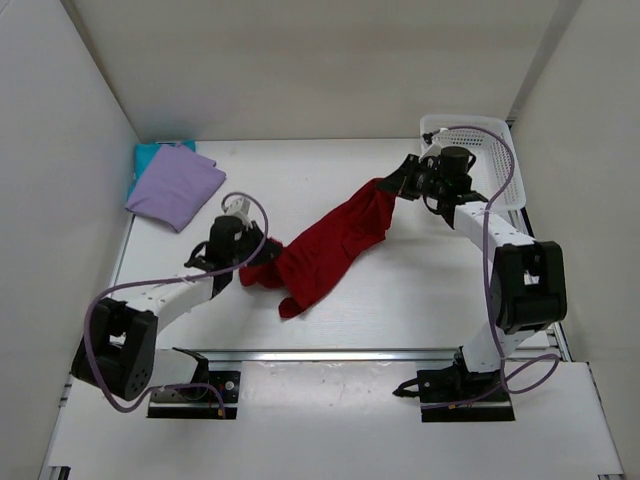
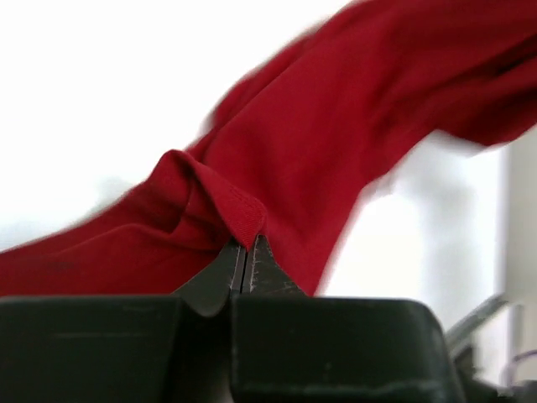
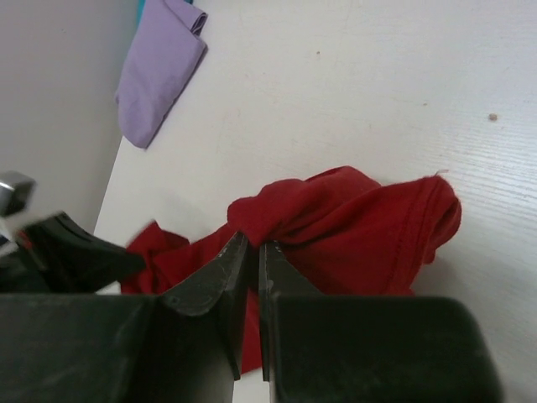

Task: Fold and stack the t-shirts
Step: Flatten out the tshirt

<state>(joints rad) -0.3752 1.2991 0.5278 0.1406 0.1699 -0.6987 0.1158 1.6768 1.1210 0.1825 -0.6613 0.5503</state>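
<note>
The red t-shirt (image 1: 325, 245) hangs stretched between my two grippers above the middle of the table. My left gripper (image 1: 250, 268) is shut on its lower left end, the cloth (image 2: 336, 143) pinched at the fingertips (image 2: 245, 249). My right gripper (image 1: 392, 184) is shut on its upper right end, a bunched fold (image 3: 336, 210) caught between the tips (image 3: 254, 246). The lavender t-shirt (image 1: 175, 187) lies folded at the far left corner on top of the teal t-shirt (image 1: 150, 154), of which only an edge shows. The lavender one also shows in the right wrist view (image 3: 155, 71).
A white lattice basket (image 1: 495, 140) stands at the far right corner behind the right arm. White walls close in the table on three sides. A metal rail (image 1: 350, 353) runs along the near edge.
</note>
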